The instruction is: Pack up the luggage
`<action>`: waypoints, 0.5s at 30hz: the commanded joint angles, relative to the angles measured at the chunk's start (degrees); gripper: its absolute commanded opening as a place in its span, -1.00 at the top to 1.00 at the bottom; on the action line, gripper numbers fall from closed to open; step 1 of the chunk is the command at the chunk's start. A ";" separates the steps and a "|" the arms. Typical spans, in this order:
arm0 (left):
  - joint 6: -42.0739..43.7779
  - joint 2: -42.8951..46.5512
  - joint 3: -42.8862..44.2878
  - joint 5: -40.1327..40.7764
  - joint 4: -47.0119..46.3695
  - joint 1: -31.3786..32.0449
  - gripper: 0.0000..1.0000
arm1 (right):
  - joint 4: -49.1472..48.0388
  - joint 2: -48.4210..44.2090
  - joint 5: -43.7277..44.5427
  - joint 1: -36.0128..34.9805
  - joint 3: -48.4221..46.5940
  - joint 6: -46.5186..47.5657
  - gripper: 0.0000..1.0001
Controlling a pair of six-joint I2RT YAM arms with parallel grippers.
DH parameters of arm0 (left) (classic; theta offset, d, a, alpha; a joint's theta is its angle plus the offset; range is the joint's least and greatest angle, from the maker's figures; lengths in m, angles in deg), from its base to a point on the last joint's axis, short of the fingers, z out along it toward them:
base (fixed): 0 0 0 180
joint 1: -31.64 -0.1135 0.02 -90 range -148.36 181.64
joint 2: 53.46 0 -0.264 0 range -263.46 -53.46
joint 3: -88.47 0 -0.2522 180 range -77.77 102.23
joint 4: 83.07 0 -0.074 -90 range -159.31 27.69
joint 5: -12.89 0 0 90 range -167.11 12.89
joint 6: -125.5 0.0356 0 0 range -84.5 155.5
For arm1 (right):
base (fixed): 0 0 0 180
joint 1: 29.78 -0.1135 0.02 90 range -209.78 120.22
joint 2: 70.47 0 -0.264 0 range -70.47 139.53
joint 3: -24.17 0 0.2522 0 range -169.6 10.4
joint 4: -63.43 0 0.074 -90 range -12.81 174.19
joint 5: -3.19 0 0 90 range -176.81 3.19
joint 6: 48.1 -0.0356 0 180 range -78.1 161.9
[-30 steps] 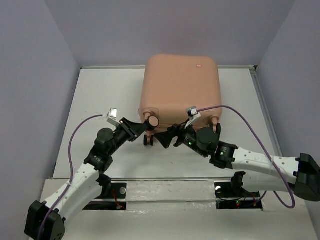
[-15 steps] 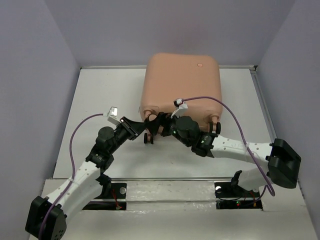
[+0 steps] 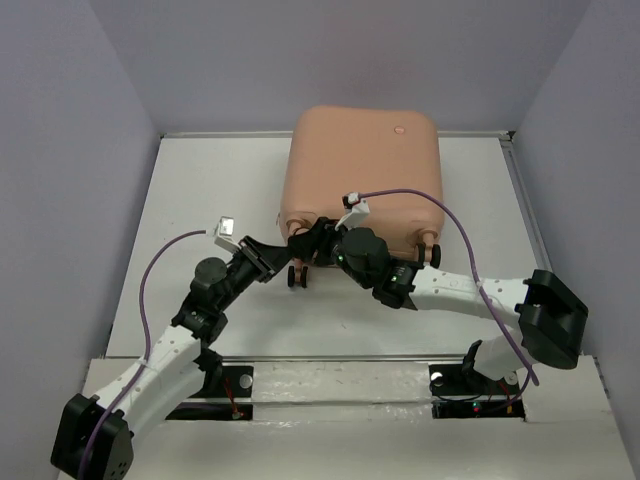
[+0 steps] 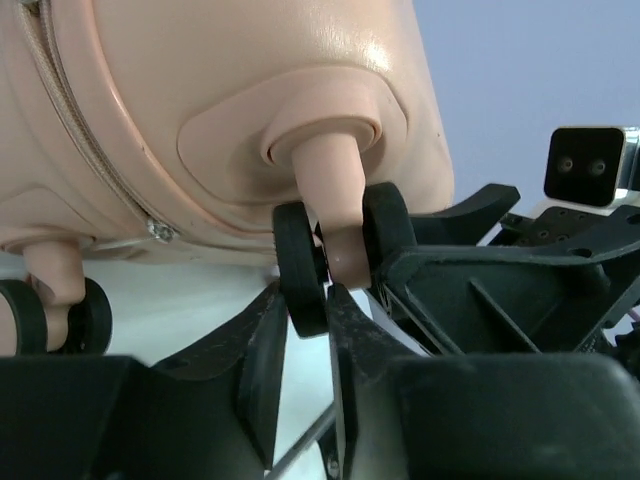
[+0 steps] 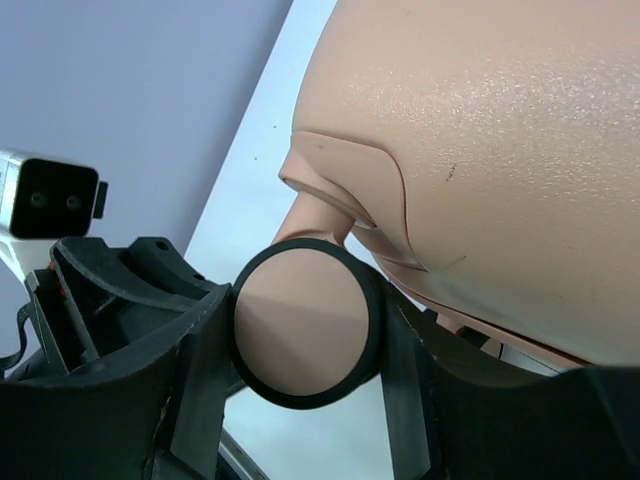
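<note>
The peach-pink luggage (image 3: 362,170) lies closed at the back of the table, its wheels toward me. Both grippers meet at its front-left wheel (image 3: 301,243). My left gripper (image 3: 284,251) comes in from the left. In the left wrist view (image 4: 308,300) its fingers pinch one black disc of that twin wheel (image 4: 300,265). My right gripper (image 3: 308,243) comes in from the right. In the right wrist view (image 5: 305,320) its fingers are shut on either side of the wheel's black rim (image 5: 305,335). The inside of the luggage is hidden.
A second wheel (image 3: 297,279) sits just below the held one and another (image 3: 432,254) at the near right corner. Pale lilac walls bound the table at the back, left (image 3: 150,190) and right. Purple cables loop over both arms.
My right arm has swung left and forward from the middle of the luggage's near edge to the front-left wheel and closed on it. The left arm has stayed in place.
</note>
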 commanded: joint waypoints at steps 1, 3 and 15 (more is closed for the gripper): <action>4.80 3.35 1.00 -2.26 2.77 0.53 0.18 | -5.83 -1.24 2.21 0.15 -1.22 0.99 0.86; 7.09 5.62 2.76 0.47 10.67 0.53 0.05 | -5.48 -1.85 2.12 0.15 -0.60 1.69 0.86; 14.04 7.43 -3.03 10.95 15.55 0.70 0.16 | -1.97 -6.95 2.04 0.15 1.07 5.82 0.86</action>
